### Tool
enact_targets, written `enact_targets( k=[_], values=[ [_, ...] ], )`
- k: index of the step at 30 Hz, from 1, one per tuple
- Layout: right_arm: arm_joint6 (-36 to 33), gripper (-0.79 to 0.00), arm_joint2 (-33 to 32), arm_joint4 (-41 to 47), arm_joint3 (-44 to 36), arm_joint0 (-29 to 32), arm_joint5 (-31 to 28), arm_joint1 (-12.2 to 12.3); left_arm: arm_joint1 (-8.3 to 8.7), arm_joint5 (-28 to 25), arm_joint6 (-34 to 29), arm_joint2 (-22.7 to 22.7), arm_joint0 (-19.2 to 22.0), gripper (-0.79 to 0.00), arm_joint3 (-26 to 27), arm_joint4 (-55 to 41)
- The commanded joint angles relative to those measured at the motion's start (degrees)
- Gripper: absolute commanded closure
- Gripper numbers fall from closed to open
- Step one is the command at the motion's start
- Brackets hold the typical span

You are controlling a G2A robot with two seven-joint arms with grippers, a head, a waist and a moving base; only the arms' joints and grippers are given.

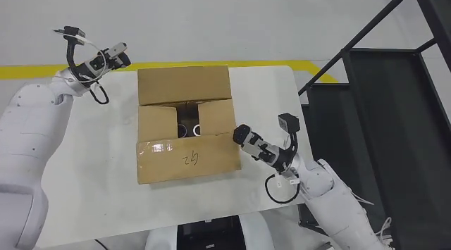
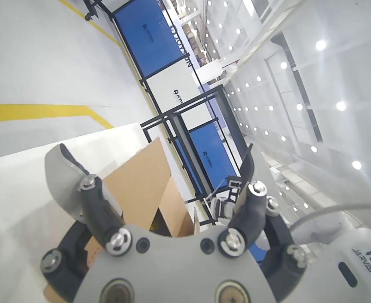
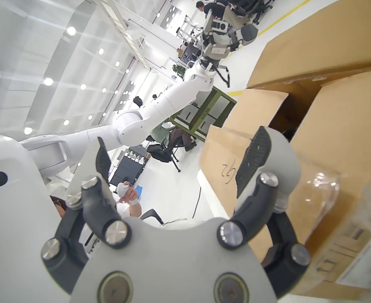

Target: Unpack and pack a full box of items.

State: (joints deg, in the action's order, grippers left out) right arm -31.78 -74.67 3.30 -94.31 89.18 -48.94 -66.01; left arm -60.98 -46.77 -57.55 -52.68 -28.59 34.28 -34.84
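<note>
Box [image 1: 184, 155] sat at the middle of the white worktop [image 1: 91, 165]. Its flaps were partly open. The far flap lay folded back toward 12 o'clock. The near flap, with the handwritten mark, lay flat across the 6 o'clock side, its long edge running 9 to 3. The two side flaps met short of each other and left a dark slot running 12 to 6. Pale round tops of items [image 1: 189, 130] showed in the slot; what they were could not be told.

Right claw [image 1: 239, 136] hung just beside the box's 3 o'clock edge, level with the seam between the right flap and the near flap. Contact could not be judged. Its fingers were spread wide and held nothing, which the right wrist view confirmed [image 3: 182, 141], with the box [image 3: 331, 127] close ahead of it.

Left claw [image 1: 121, 55] was over the far-left corner of the worktop, well apart from the box, which lay at about 4 o'clock from it. It was also wide open and empty [image 2: 154, 159].

Judgement: unpacking had barely begun. The right arm was nearer, so the right or near flap looked the likely next target, lying toward 9 o'clock from that claw.
</note>
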Motion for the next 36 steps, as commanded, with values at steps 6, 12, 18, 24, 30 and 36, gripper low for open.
enact_targets(
  k=[6,12,18,24,30,36],
  values=[
    [-8.98,-0.785,-1.21,1.93,6.26,-5.2,-2.55,1.12,6.01,4.97,-4.95,-7.61,-10.63,-0.785,13.99,-4.45],
    [-9.82,-0.785,-1.9,1.35,11.89,-8.6,-3.59,1.54,10.71,10.78,-10.75,-17.38,-23.71,-0.785,27.58,-8.98],
    [-10.96,-0.785,0.44,1.29,13.01,-9.3,-4.14,1.59,12.91,13.3,-13.27,-24.33,-32.77,-0.785,36.14,-10.23],
    [-8.68,-0.785,2.56,0.62,12.89,-9.43,-3.99,1.35,13.23,13.87,-13.84,-26.37,-36.27,-0.785,40.55,-10.85],
    [-8.27,-0.785,4.36,4.9,9.8,-8.42,-3.67,1.4,13.18,14.65,-14.61,-27.13,-37.33,-0.785,42.08,-11.2],
    [-12.63,-0.785,4.08,9.95,5.66,-7.09,-3.62,2.26,12.97,15.09,-15.05,-27.26,-37.76,-0.785,41.88,-11.19]
  ],
)
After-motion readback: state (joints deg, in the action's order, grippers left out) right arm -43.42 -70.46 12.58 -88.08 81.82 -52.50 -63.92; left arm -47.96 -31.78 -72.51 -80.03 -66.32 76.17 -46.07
